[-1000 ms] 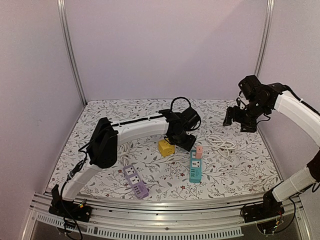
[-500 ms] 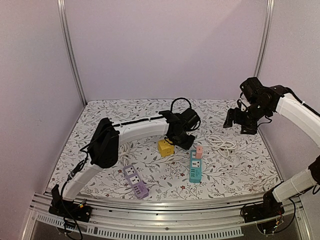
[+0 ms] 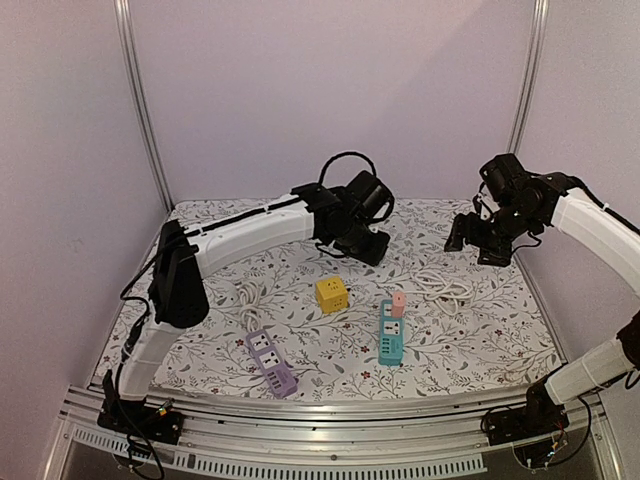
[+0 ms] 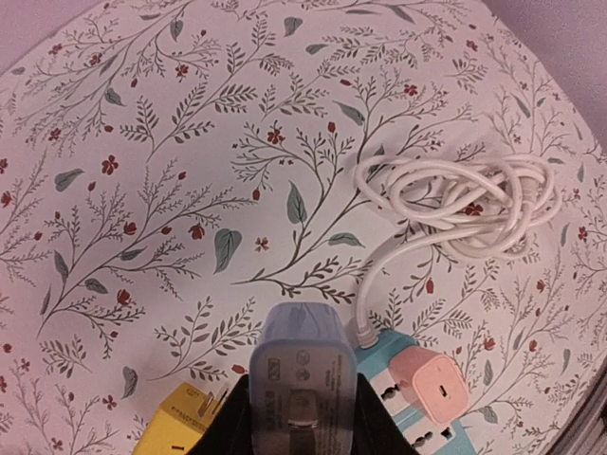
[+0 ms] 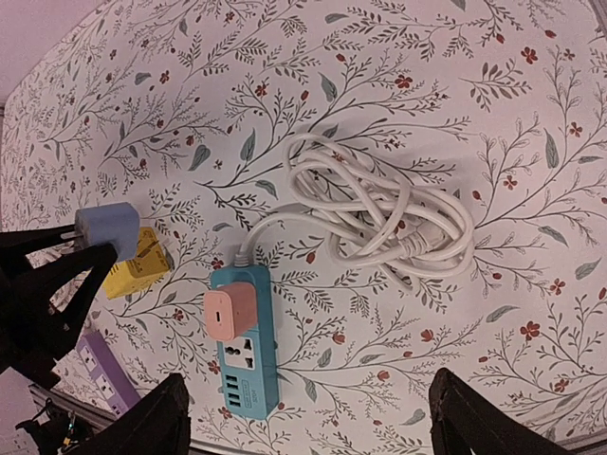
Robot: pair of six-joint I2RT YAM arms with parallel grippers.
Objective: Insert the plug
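My left gripper (image 3: pixel 366 243) is shut on a pale blue plug (image 4: pixel 302 355) and holds it in the air above and to the right of the yellow cube socket (image 3: pixel 332 294). The plug's prongs point back toward the wrist camera. The plug also shows in the right wrist view (image 5: pixel 106 227). A teal power strip (image 3: pixel 391 342) lies at the front centre with a pink plug (image 3: pixel 398 303) seated in its far socket. Its second socket (image 5: pixel 236 349) is bare. My right gripper (image 3: pixel 480 245) hangs open and empty, high over the right of the table, fingers (image 5: pixel 161 417) wide apart.
The teal strip's coiled white cable (image 3: pixel 442 284) lies to the right of it. A purple power strip (image 3: pixel 272 363) lies at the front left with its own white cable (image 3: pixel 243 296). Purple walls and metal posts enclose the table.
My left gripper has risen almost straight up from just beside the yellow cube socket, carrying the blue plug. The left elbow swung left. The right arm hardly moved.
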